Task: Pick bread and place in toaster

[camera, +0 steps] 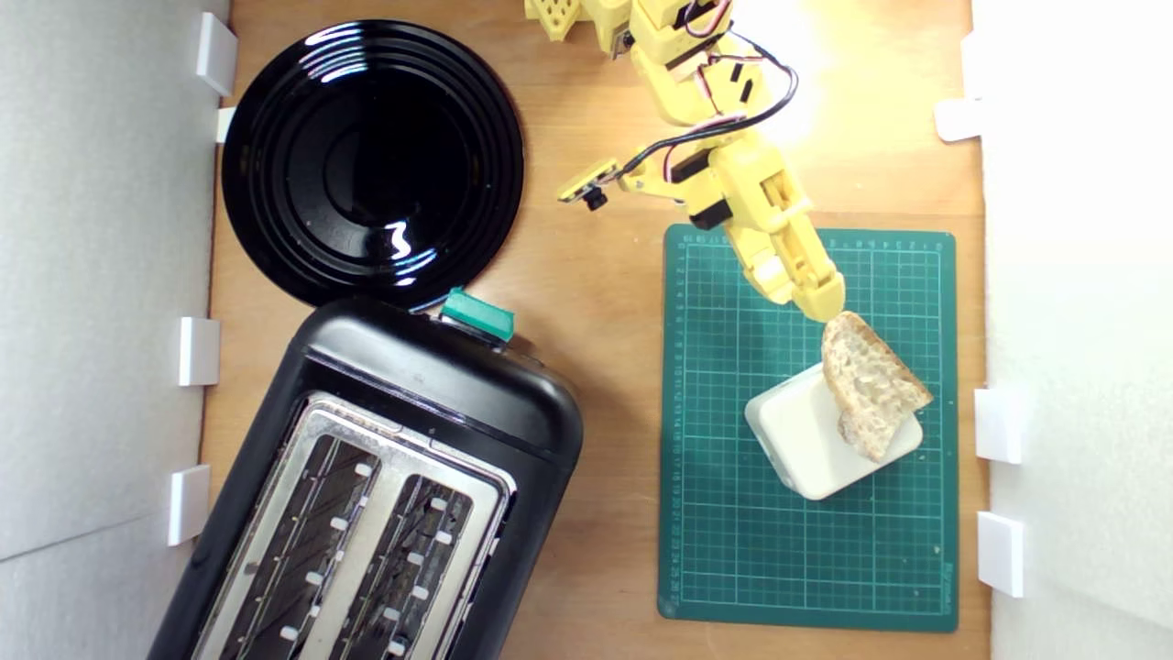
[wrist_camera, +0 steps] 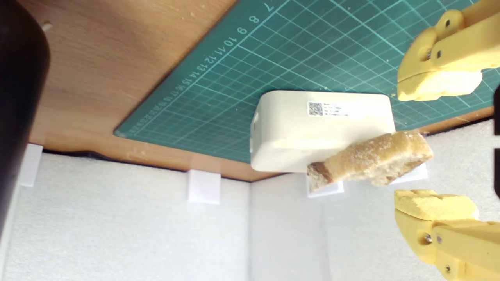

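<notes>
We have our hand (wrist_camera: 437,142) spread apart at the bread (camera: 869,385), which leans on the white block (camera: 806,440); gripping, lifting and reaching the toaster (camera: 385,486) remain.

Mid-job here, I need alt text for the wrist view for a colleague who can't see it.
The open yellow gripper is lined up on a slice of bread, its two fingers either side and not yet touching it. The bread leans on a cream-white block that sits on a green cutting mat over a wooden table, with white foam walls beyond.
</notes>
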### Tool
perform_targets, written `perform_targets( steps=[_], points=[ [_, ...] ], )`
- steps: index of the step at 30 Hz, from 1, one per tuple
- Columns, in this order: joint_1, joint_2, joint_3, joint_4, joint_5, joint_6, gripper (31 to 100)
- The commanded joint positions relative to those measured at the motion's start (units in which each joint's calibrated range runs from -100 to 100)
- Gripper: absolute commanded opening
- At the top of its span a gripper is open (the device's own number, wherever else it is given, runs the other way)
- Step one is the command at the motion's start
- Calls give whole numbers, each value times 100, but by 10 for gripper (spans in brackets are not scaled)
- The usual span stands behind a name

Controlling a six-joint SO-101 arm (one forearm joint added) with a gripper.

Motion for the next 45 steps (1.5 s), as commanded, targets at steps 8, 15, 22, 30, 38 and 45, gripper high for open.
perform_targets(
  steps=[8,15,22,30,38,45],
  points=[
    [-196,363,-552,1,-232,35,836],
    [-180,438,-816,19,-232,40,841],
    [-188,446,-870,-17,-223,9,895],
    [-188,779,-1206,1,-215,30,895],
    [-188,1128,-1542,-8,-223,-12,895],
    [-188,1162,-1742,-17,-215,-17,890]
  ],
)
